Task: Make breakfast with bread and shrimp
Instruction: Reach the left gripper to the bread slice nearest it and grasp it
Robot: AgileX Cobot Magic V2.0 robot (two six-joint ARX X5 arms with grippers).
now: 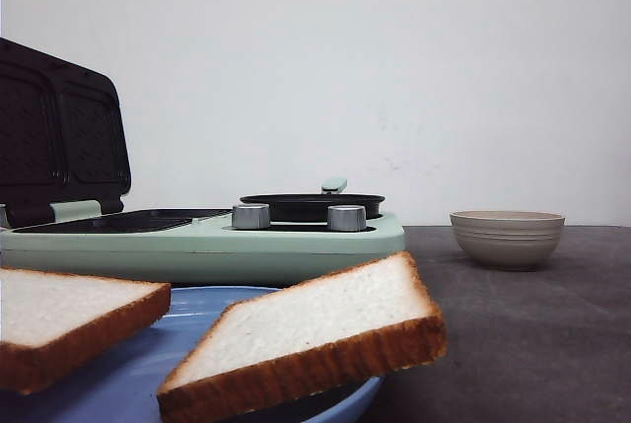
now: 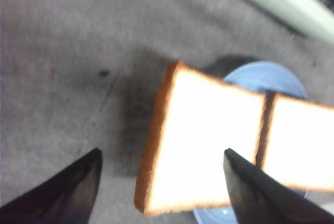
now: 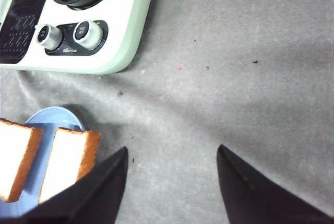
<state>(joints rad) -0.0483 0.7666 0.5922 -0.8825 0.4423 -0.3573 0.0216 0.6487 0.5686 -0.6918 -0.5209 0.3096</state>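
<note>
Two slices of white bread with brown crusts lie on a blue plate [image 1: 138, 384] at the front: the left slice [image 1: 59, 315] and the right slice [image 1: 315, 329], which juts over the plate's rim. My left gripper [image 2: 162, 156] is open above the left slice [image 2: 209, 135], its fingers either side of it and not touching; the other slice [image 2: 305, 145] lies beside it. My right gripper [image 3: 172, 153] is open over bare table, to the right of the plate [image 3: 44, 156] and the right slice [image 3: 68, 161]. No shrimp shows in any view.
A mint-green breakfast maker [image 1: 197, 241] stands behind the plate, its waffled lid [image 1: 59, 132] raised, with two knobs [image 1: 251, 216] and a small black pan [image 1: 311, 206] on its right side. A beige ribbed bowl [image 1: 506, 237] sits at the right, its inside hidden. The table is covered in grey cloth [image 3: 235, 78].
</note>
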